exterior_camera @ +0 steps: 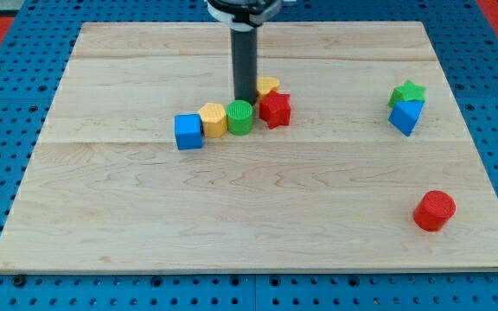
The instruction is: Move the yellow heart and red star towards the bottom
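The red star (275, 110) lies just above the board's middle. The yellow heart (268, 85) sits right behind it, toward the view's top, partly hidden by the rod. My tip (245, 99) rests on the board just left of the yellow heart and red star, directly behind the green cylinder (240, 117). The tip looks close to or touching the heart; I cannot tell contact for certain.
A yellow hexagon block (213, 119) and a blue cube (188, 131) line up left of the green cylinder. A green star (407, 92) and a blue block (405, 115) sit at the right. A red cylinder (434, 211) stands at the lower right. The wooden board (145, 225) ends in blue pegboard.
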Tool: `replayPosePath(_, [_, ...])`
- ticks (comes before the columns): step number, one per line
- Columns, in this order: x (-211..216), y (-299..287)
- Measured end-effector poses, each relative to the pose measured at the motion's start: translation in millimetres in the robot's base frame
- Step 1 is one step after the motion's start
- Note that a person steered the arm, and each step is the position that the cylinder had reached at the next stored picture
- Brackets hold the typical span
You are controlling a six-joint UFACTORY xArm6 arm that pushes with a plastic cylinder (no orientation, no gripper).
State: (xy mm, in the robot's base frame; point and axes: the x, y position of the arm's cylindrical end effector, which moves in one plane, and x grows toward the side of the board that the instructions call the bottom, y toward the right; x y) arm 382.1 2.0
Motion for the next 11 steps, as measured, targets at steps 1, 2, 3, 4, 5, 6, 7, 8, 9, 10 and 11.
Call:
replayPosePath(1, [37.8, 13.6])
replayPosePath(2, [43.3, 12.1])
replayPosePath(3, [39.2, -3.9])
replayPosePath(4, [9.1, -27.9])
replayPosePath(5, [-31.2, -41.4])
replayPosePath(6, [-66.5, -41.6])
replayPosePath(7, [-75.9, -23.0])
replayPosePath(8, [-70.1, -20.8])
replayPosePath(9, [-52.6, -1.5])
replayPosePath(10, [-43.1, 1.0])
replayPosePath(11, [-39.7, 16.1])
